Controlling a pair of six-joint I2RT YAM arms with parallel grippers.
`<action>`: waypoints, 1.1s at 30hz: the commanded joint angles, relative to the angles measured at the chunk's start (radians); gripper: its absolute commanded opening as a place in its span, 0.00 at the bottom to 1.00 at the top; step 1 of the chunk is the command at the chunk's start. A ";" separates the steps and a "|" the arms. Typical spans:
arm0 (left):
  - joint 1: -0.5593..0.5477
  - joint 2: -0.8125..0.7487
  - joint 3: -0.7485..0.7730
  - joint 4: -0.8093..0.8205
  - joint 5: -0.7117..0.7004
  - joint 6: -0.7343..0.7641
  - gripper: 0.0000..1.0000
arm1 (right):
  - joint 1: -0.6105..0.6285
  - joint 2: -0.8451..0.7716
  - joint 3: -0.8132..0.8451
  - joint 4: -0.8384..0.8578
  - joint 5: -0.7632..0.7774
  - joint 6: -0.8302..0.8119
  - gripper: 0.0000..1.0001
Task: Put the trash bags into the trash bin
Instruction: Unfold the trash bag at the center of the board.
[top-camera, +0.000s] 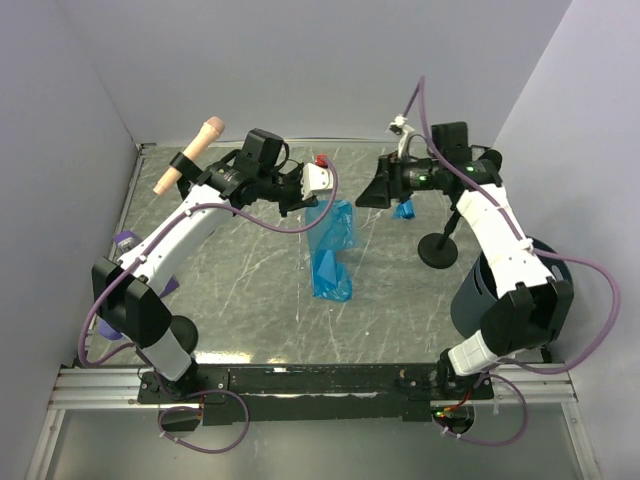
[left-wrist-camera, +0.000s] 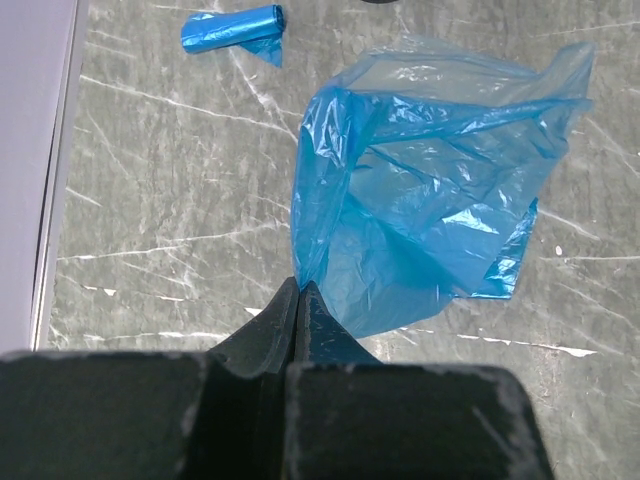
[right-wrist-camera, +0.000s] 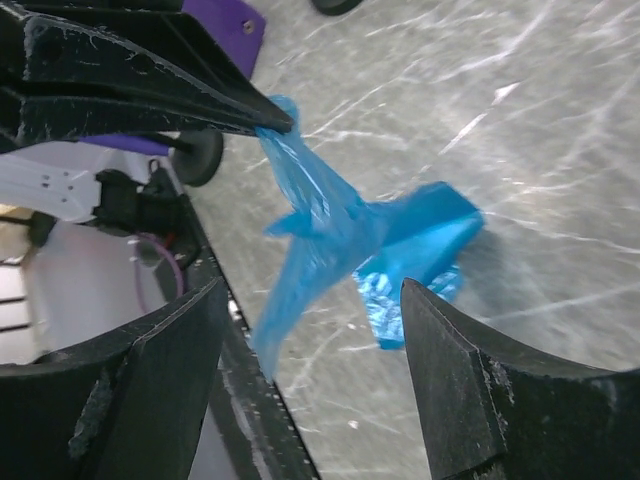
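A long translucent blue trash bag (top-camera: 331, 255) hangs from my left gripper (top-camera: 314, 200) down onto the table in the middle. In the left wrist view the jaws are shut tight on the bag's (left-wrist-camera: 430, 200) top corner, at my left gripper (left-wrist-camera: 298, 288). A small blue roll (top-camera: 404, 210) lies on the table just below my right gripper (top-camera: 374, 191), which stands open, facing the bag from the right. In the right wrist view the bag (right-wrist-camera: 335, 225) hangs ahead of my right gripper (right-wrist-camera: 312, 295), untouched. The dark trash bin (top-camera: 470, 295) stands at the right, under the right arm.
A black round stand base (top-camera: 437, 251) sits between the roll and the bin. Another stand with a peach-coloured microphone (top-camera: 190, 155) rises at the far left. A purple object (top-camera: 126, 242) lies by the left wall. Walls close the table on three sides.
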 joint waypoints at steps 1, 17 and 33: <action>-0.007 -0.043 0.006 0.031 0.030 -0.024 0.01 | 0.071 0.025 0.022 0.049 0.015 0.066 0.77; -0.007 -0.044 0.017 0.042 0.029 -0.024 0.01 | 0.094 0.073 -0.008 -0.033 0.149 -0.027 0.52; -0.007 -0.044 0.024 0.072 0.049 -0.070 0.01 | 0.122 0.102 -0.035 -0.014 0.077 -0.044 0.29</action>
